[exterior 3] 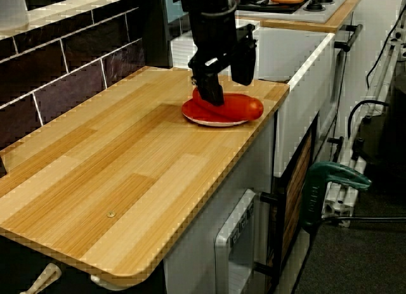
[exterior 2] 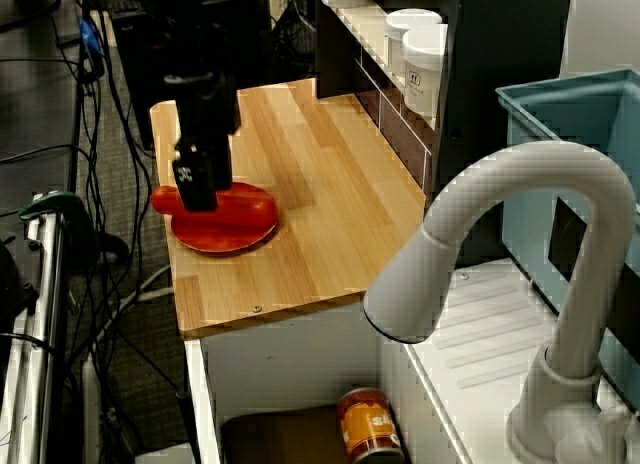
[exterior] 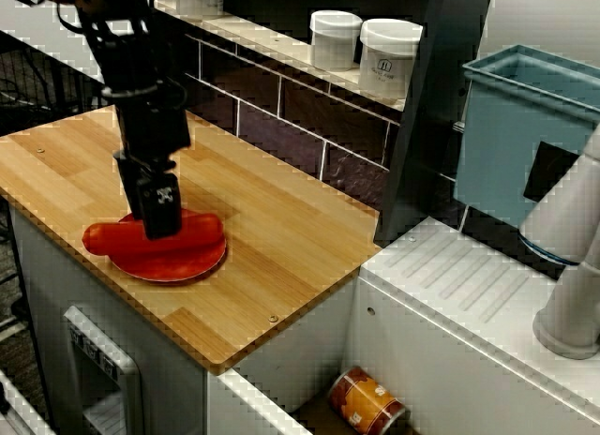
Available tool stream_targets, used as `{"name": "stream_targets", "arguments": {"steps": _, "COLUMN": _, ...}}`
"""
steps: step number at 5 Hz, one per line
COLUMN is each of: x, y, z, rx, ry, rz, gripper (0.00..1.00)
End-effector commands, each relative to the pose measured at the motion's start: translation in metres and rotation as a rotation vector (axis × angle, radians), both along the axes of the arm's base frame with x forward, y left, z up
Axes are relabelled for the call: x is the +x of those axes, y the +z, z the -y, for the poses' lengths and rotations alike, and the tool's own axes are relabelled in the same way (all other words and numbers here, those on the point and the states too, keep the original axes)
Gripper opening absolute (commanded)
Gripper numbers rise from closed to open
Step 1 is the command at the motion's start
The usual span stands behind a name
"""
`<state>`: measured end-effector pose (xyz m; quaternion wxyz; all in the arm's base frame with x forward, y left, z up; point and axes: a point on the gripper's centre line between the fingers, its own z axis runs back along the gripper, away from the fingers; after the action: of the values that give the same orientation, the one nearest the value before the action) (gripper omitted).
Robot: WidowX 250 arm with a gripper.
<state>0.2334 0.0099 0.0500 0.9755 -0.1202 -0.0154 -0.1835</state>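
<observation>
Sausage: red sausage (exterior: 202,231) lying flat on the plate (exterior: 178,266), at the front half of the wooden counter (exterior: 281,219)
Long axis: roughly crosswise to the counter; one end points to the tiled wall behind the plate, the other to the open front edge
Overhang: front-edge end sticks out past the plate rim, clear in the view over the faucet
Gripper: gripper (exterior: 159,231) is down on the sausage's middle and one black finger hides it; can't tell if the fingers pinch it or only touch
Gripper marking: black-and-white patterned tag on the finger, no letters readable
Jars: two white jars (exterior: 389,58) on the ledge, well behind the plate; nearer one has a small label, too small to read
Can: can (exterior: 367,400) with an orange label lying on its side in the sink, well apart from the plate; writing unreadable
Faucet: white faucet (exterior 2: 500,244) at the sink, far side from the plate
</observation>
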Motion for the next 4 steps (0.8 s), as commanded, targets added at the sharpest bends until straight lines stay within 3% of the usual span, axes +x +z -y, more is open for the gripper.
{"name": "stream_targets", "arguments": {"steps": 1, "x": 0.018, "y": -0.025, "z": 0.003, "rx": 0.056, "ry": 0.022, "rz": 0.028, "gripper": 1.00}}
{"name": "stream_targets", "arguments": {"steps": 2, "x": 0.011, "y": -0.034, "z": 0.002, "rx": 0.062, "ry": 0.016, "rz": 0.018, "gripper": 1.00}}
{"name": "stream_targets", "arguments": {"steps": 3, "x": 0.006, "y": -0.025, "z": -0.003, "rx": 0.034, "ry": -0.005, "rz": -0.009, "gripper": 0.00}}
{"name": "stream_targets", "arguments": {"steps": 4, "x": 0.004, "y": 0.001, "z": -0.016, "rx": -0.005, "ry": -0.006, "rz": -0.005, "gripper": 0.00}}
